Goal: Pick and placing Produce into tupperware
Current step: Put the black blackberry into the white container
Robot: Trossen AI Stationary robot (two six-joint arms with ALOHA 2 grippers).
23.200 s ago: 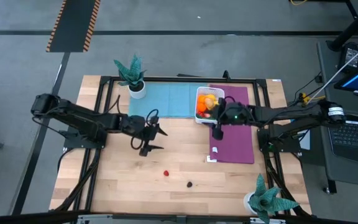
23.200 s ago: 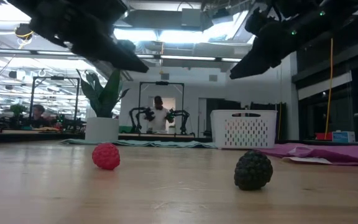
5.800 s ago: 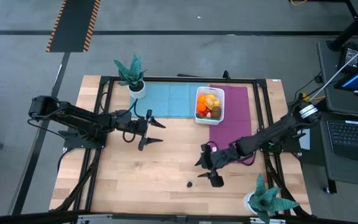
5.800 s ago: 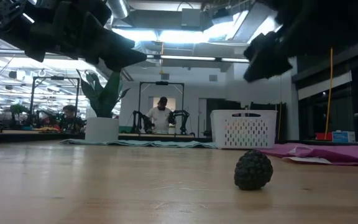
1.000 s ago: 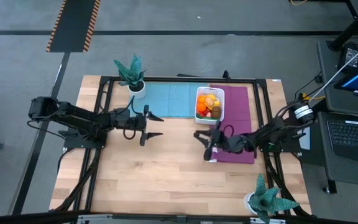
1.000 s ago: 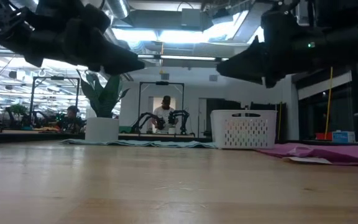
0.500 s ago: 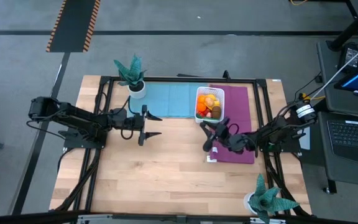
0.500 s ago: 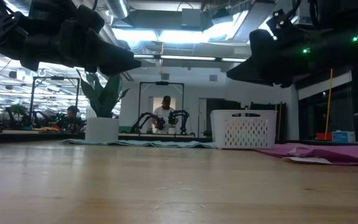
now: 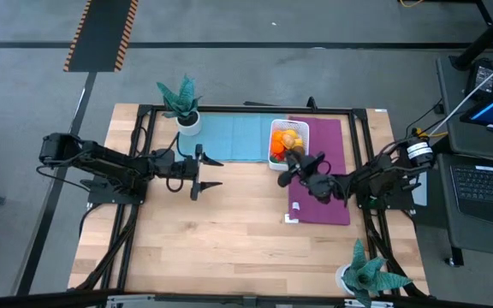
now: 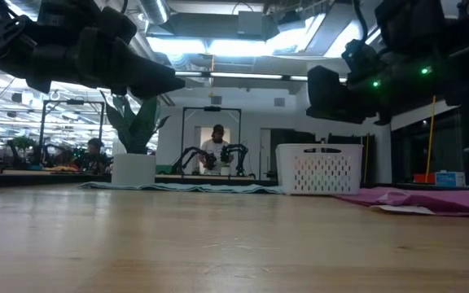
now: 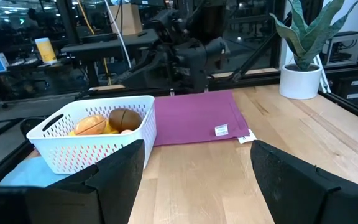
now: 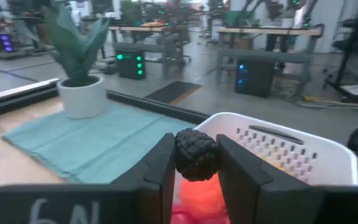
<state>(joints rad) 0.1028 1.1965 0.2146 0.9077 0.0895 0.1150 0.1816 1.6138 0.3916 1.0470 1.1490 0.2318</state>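
Right gripper (image 12: 196, 180) jaws grasp a dark bumpy berry (image 12: 196, 154) just above the tub (image 12: 278, 146), whose contents it partly hides. Beyond, the left gripper (image 9: 210, 172) hovers over the surface (image 9: 212, 248), jaws released; its low-view tips are in view.

A robotics lab: a wooden bench (image 9: 212, 231) on a concrete floor (image 9: 255, 73), more arm rigs (image 10: 212, 156) and a person (image 10: 216, 148) behind, cluttered workstations, and a laptop (image 9: 486, 184) alongside.
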